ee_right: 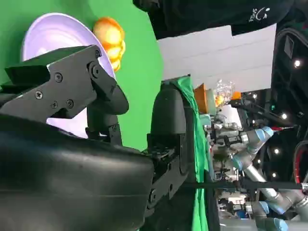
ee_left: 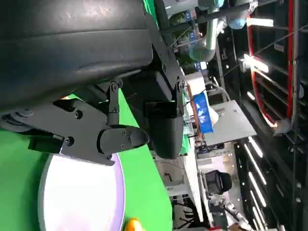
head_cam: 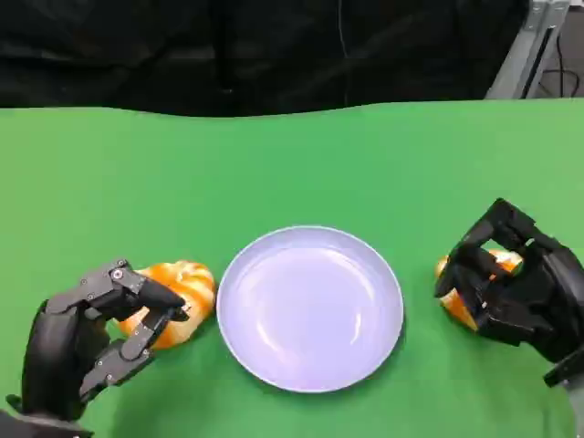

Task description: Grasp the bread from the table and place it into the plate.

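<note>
While both rolls sat on the green tabletop (head_cam: 292,155) either side of the plate (head_cam: 310,308), the left hand (head_cam: 96,333) hovered over the left bread (head_cam: 180,297), and the right hand (head_cam: 516,283) hovered over the right bread (head_cam: 461,306); neither lifted, likely readying transfer.

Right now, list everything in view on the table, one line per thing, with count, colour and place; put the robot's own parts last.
Round shallow lavender plate: one, pale purple, centre of the green table, nothing in it.
Glazed orange-and-white bread roll, left one: one, on the cloth just left of the plate, at the left hand's fingers.
Glazed orange bread roll, right one: one, right of the plate, mostly hidden under the right hand.
Green cloth-covered table: one, green, under everything.
Left hand: one, black, lower left, fingers curled at the left roll.
Right hand: one, black, lower right, fingers over the right roll; grip unclear.
</note>
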You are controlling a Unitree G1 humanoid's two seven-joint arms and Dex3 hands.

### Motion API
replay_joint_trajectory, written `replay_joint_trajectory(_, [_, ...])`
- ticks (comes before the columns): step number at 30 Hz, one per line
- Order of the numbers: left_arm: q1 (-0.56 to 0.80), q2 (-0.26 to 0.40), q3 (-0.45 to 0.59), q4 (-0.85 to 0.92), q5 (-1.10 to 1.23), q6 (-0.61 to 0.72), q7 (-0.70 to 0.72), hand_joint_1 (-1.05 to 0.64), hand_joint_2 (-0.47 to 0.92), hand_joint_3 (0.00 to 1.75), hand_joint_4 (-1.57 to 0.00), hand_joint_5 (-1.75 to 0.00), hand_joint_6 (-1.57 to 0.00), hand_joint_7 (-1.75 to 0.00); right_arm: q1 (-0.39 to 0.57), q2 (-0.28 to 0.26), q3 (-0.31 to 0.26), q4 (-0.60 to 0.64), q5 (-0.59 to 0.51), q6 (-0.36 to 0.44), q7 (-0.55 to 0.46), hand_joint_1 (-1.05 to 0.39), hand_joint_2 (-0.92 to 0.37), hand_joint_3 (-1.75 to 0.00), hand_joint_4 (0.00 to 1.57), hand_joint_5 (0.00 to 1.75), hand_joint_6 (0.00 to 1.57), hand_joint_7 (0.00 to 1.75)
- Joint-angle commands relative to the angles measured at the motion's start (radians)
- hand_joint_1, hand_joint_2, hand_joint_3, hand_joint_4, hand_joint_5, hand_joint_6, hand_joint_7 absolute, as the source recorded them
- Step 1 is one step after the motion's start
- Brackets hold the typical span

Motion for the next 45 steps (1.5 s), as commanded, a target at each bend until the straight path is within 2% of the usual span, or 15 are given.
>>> replay_joint_trajectory(1, [0.004,0.011,0.009,0.0,-0.007,-0.005,-0.001,-0.05,0.92,0.49,-0.66,-1.37,-0.84,-1.08,0.005,-0.012,-0.001,-0.019,0.005,0.003,-0.008,0.14,-0.65,-1.16,0.44,1.75,0.34,1.65])
replay_joint_trajectory(6, [0.002,0.01,0.009,0.001,-0.017,0.0,-0.005,-0.05,0.92,0.48,-0.66,-1.36,-0.84,-1.07,-0.002,-0.013,-0.003,-0.001,0.005,-0.014,0.002,0.13,-0.66,-1.15,0.44,1.75,0.34,1.64])
replay_joint_trajectory(25, [-0.009,0.016,0.017,0.032,0.001,-0.028,0.002,-0.05,0.92,0.49,-0.66,-1.33,-0.84,-1.03,0.002,-0.012,-0.003,-0.01,0.008,-0.002,-0.002,0.15,-0.67,-1.15,0.45,1.75,0.34,1.65])
replay_joint_trajectory(28, [-0.022,0.017,0.025,0.061,0.011,-0.049,0.009,-0.12,0.91,0.24,-0.81,-0.72,-1.04,-0.28,0.002,-0.013,-0.002,-0.01,0.006,-0.001,-0.004,0.14,-0.67,-1.15,0.45,1.75,0.34,1.65])
replay_joint_trajectory(30, [-0.026,0.017,0.028,0.069,0.016,-0.057,0.012,-0.14,0.92,0.19,-0.86,-0.56,-1.09,-0.12,0.001,-0.013,-0.002,-0.009,0.008,-0.001,-0.001,0.14,-0.66,-1.15,0.45,1.75,0.34,1.65])
replay_joint_trajectory(35, [-0.031,0.014,0.036,0.082,0.01,-0.064,0.006,-0.2,0.92,0.15,-0.94,-0.29,-1.03,-0.01,0.004,-0.013,0.0,-0.013,-0.004,-0.007,-0.015,0.14,-0.65,-1.15,0.45,1.75,0.34,1.65])
replay_joint_trajectory(44, [-0.039,0.029,0.055,0.122,0.059,-0.116,0.035,-0.25,0.92,0.13,-0.94,-0.12,-0.9,0.0,0.003,-0.013,0.0,-0.006,0.007,-0.007,-0.003,0.13,-0.64,-1.17,0.44,1.75,0.34,1.65])
replay_joint_trajectory(45, [-0.04,0.034,0.06,0.13,0.084,-0.131,0.05,-0.32,0.92,0.13,-0.91,-0.09,-0.85,0.0,0.002,-0.012,0.0,-0.005,0.009,-0.006,-0.002,0.13,-0.65,-1.17,0.44,1.75,0.34,1.65])
